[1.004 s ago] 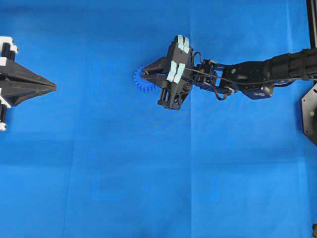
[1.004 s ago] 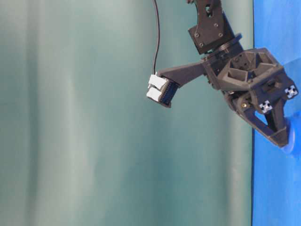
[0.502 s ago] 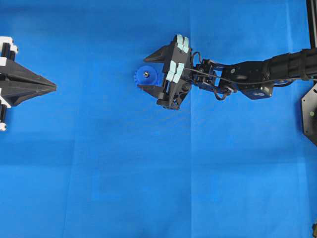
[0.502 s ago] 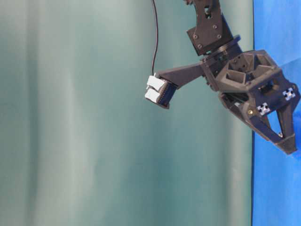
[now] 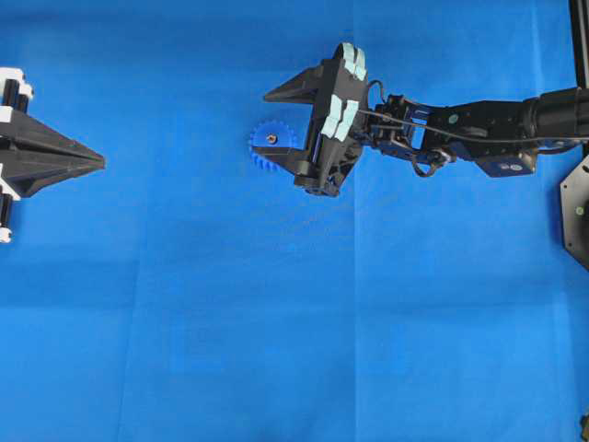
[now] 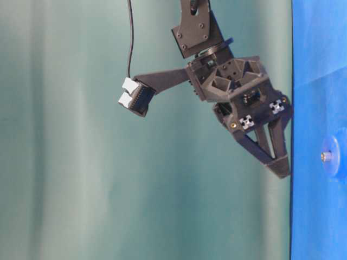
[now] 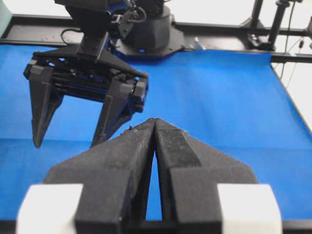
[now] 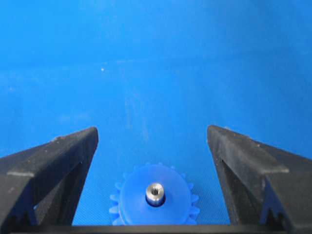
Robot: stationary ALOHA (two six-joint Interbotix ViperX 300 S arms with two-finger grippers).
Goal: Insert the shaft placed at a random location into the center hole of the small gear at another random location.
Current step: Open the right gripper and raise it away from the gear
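Note:
The small blue gear (image 5: 270, 145) lies flat on the blue cloth. The silvery shaft (image 5: 271, 138) stands upright in its center hole, which shows only as a dark ring round the pin. In the right wrist view the gear (image 8: 141, 204) and shaft (image 8: 155, 192) sit low in the middle. From table level the shaft (image 6: 326, 156) sticks out of the gear (image 6: 340, 158). My right gripper (image 5: 264, 122) is open, empty and raised clear above the gear; it also shows in the table-level view (image 6: 279, 162) and the right wrist view (image 8: 152, 131). My left gripper (image 5: 97, 163) is shut and empty at the far left (image 7: 155, 122).
The blue cloth (image 5: 276, 322) covers the table. The right arm (image 5: 479, 129) reaches in from the right edge. A black mount (image 5: 575, 207) stands at the right border. From the left wrist view the right gripper (image 7: 66, 144) hangs over the cloth ahead.
My right gripper was shut over the gear, then opened and lifted away. The shaft is left standing in the gear. The left arm has not moved.

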